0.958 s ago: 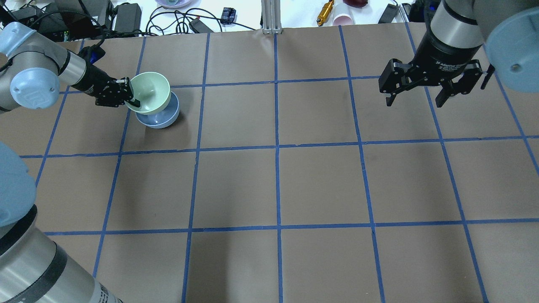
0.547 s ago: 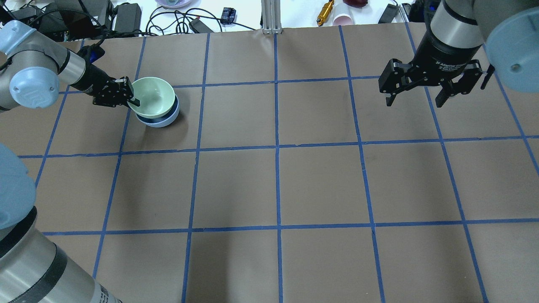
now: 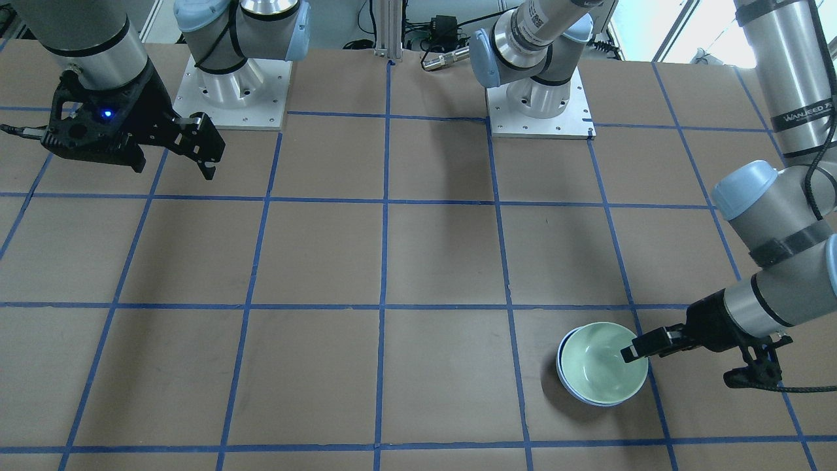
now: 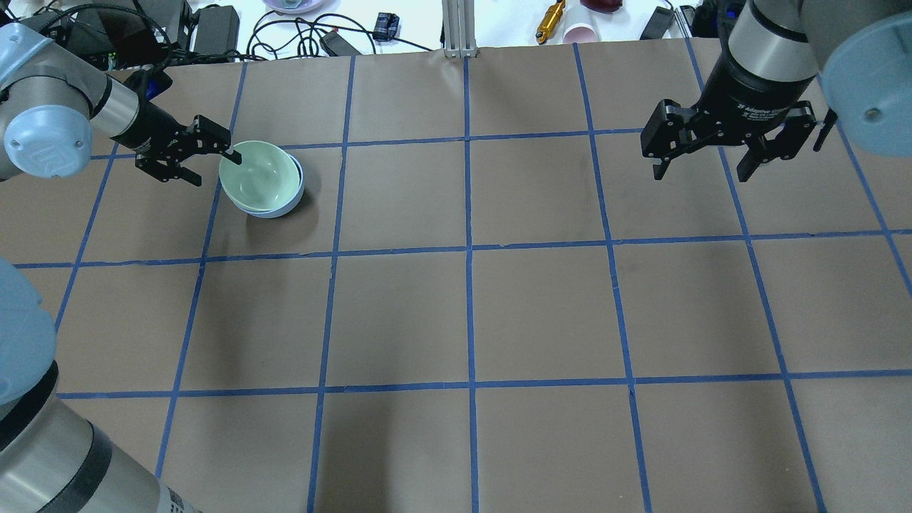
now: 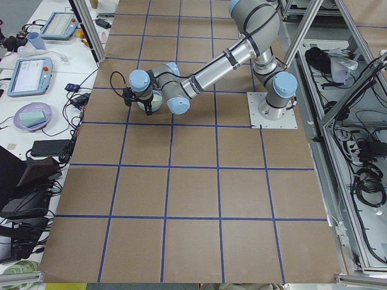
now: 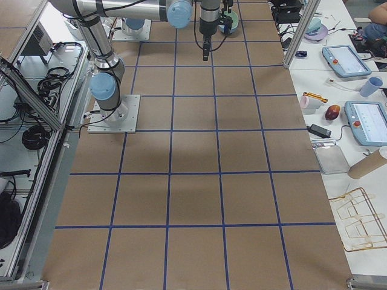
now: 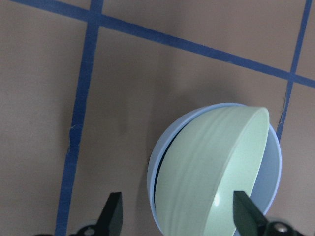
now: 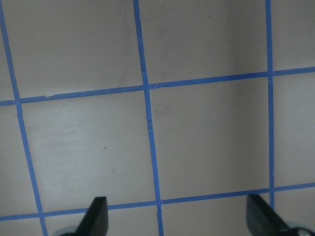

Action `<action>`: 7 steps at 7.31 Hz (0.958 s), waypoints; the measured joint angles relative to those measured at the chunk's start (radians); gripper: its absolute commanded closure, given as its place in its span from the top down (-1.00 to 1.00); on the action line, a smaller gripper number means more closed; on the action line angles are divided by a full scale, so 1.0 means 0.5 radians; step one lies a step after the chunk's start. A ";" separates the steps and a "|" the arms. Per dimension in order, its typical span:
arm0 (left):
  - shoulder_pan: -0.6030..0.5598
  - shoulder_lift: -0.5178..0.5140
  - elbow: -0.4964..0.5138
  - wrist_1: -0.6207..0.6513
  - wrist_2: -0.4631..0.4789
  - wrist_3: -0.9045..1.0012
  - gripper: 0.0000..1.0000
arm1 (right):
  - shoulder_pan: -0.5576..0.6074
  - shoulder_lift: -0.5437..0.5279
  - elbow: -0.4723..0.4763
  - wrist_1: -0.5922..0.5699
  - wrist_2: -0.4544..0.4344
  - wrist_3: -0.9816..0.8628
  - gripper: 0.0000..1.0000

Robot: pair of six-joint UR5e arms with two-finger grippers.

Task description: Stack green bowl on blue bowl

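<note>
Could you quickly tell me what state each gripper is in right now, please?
Left gripper: open, holding nothing; the green bowl rests in the blue bowl.
Right gripper: open, empty.

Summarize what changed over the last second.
The left gripper lowered the green bowl into the blue bowl, then opened and let it go; the green bowl now sits nested, slightly tilted. The blue bowl and the open right gripper stayed put.
</note>
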 measured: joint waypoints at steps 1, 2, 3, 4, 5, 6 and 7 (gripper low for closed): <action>-0.044 0.064 0.025 -0.057 0.088 -0.016 1.00 | 0.000 0.000 0.000 0.000 0.000 0.000 1.00; -0.114 0.130 0.088 -0.155 0.199 -0.061 1.00 | 0.000 0.000 0.000 0.000 0.000 0.000 1.00; -0.202 0.194 0.170 -0.286 0.281 -0.164 1.00 | 0.000 0.000 0.000 0.000 0.000 0.000 1.00; -0.311 0.263 0.227 -0.376 0.348 -0.278 1.00 | 0.000 0.000 0.000 0.000 0.000 0.000 1.00; -0.441 0.340 0.249 -0.432 0.448 -0.364 1.00 | 0.000 0.000 0.000 0.000 0.000 0.000 1.00; -0.574 0.420 0.253 -0.480 0.579 -0.418 1.00 | 0.000 0.000 0.000 0.000 0.000 0.000 1.00; -0.690 0.502 0.254 -0.550 0.664 -0.463 1.00 | 0.000 0.000 0.000 0.000 0.000 0.000 1.00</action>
